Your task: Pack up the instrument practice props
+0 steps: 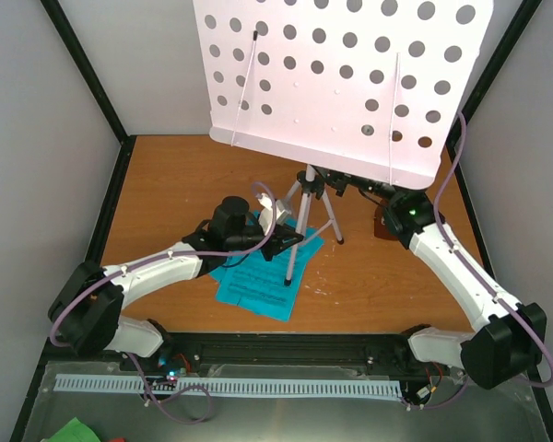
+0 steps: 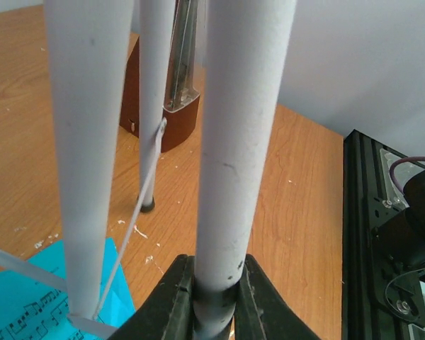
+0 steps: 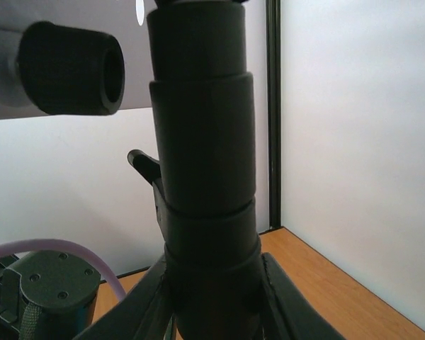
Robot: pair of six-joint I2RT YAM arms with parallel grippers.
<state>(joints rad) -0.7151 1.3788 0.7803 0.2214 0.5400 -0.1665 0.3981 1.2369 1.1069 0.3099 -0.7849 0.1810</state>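
Silver tripod music stand with perforated white desk (image 1: 350, 83), unfolded on the brown wooden counter (image 1: 166, 184). We see the left claw (image 2: 216, 283) clamped on one leg (image 2: 234, 142), the right claw (image 3: 212, 287) closed around its black collar (image 3: 202, 142). Bright blue sheet-music pages (image 1: 258, 285) and small brown pyramid metronome (image 2: 166, 106) lie unpacked.

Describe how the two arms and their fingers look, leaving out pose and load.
Both arms have white tubular links with black joint housings: left arm, right arm. A lavender cable loops along each. A green light glows on the right wrist. The fingers are black, ridged, tapered.
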